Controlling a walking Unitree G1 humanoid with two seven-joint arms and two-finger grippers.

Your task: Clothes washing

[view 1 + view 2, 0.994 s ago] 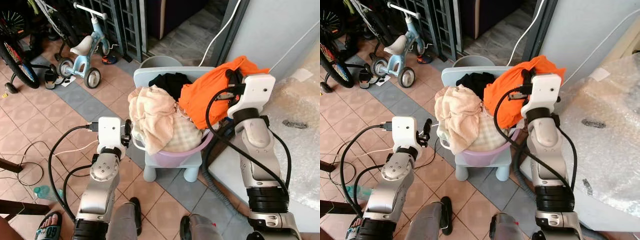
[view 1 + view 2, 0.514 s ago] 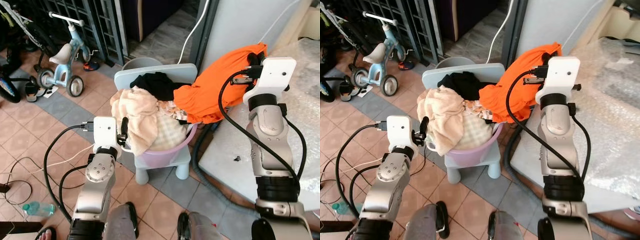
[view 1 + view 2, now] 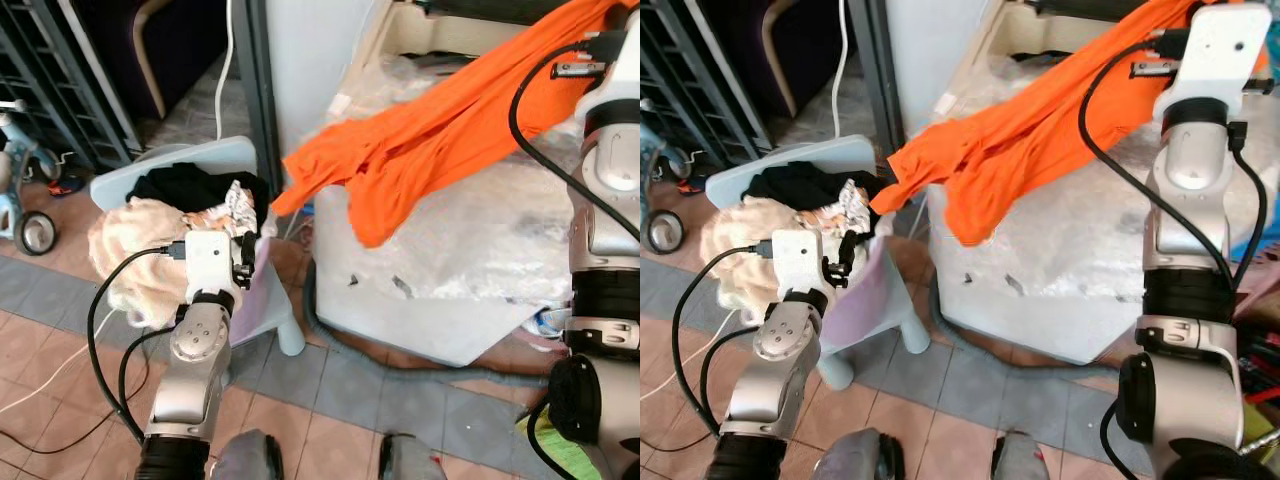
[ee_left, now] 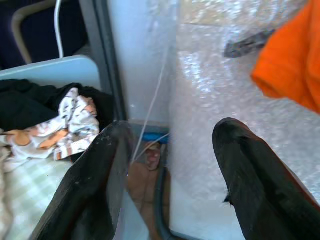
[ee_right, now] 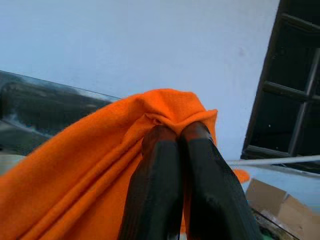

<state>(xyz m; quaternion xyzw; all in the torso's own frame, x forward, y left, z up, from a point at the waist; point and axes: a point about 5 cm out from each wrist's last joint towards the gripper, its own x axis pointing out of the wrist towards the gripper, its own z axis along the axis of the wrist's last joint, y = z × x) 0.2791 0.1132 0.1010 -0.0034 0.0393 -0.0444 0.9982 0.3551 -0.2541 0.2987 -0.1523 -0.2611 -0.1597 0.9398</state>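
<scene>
The right gripper (image 5: 177, 135) is raised high at the upper right, its 2 fingers (image 5: 155, 170) pinched together on a fold of the orange shirt (image 3: 430, 140). The shirt hangs stretched from there down and leftward over a surface wrapped in bubble wrap (image 3: 480, 240), its loose end dangling near a grey post (image 3: 255, 110).

The left gripper (image 4: 170, 175) hovers low beside the basket (image 3: 865, 300), fingers (image 4: 250, 180) spread wide and holding nothing. The lilac basket sits on a pale blue stool (image 3: 175, 165), heaped with a cream towel (image 3: 130, 250), a black garment (image 3: 190, 185) and a patterned cloth (image 4: 72, 125). A grey hose (image 3: 400, 355) curls on the tiled floor (image 3: 330, 400) under the wrapped surface. A tricycle (image 3: 20, 200) stands at the far left by dark railings (image 3: 60, 90).
</scene>
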